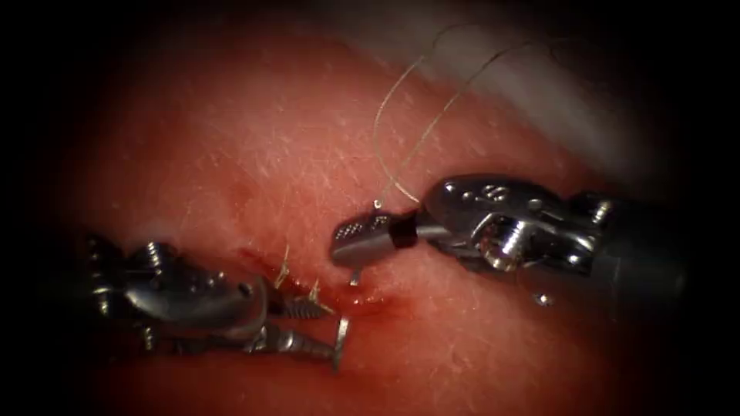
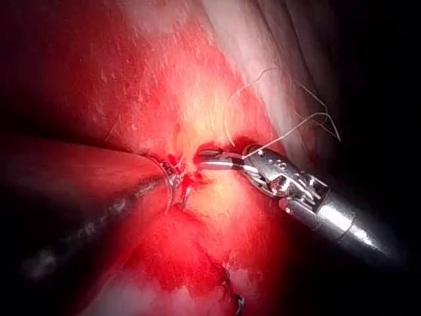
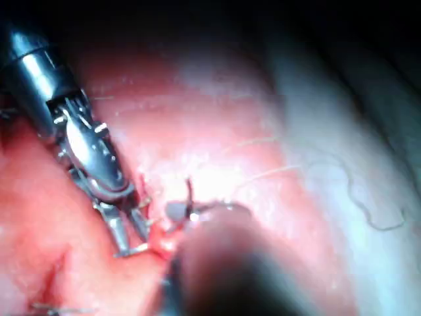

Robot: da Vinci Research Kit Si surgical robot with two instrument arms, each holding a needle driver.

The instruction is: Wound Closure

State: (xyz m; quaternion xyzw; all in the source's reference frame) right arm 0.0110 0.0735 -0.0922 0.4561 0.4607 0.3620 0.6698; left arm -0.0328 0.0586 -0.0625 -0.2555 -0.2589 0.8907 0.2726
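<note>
Endoscope view. A slab of pink, finely pitted pork-belly tissue carries a short, dark red cut at lower centre, wet with glossy red fluid at its right end; short pale cut ends of thread stand up beside the cut.

The right arm's polished steel needle driver enters from the right of the frame, its ribbed jaws closed flat on the curved steel needle. The grip lies near the thread-bearing end of the curve. A short length of needle projects below the jaws and points down at the cut; whether its tip touches or enters the tissue cannot be told. A fine pale thread leaves the top of these jaws and runs in two thin arcs to the upper right of the frame.

The left arm's grey serrated needle driver enters from the lower left. Its jaws are narrowly parted, the lower one meeting a small flat metallic piece of uncertain identity at its tip, just left of the cut's right end.

Left wrist view: the right tool lies over the red cut, thread looping above.
</note>
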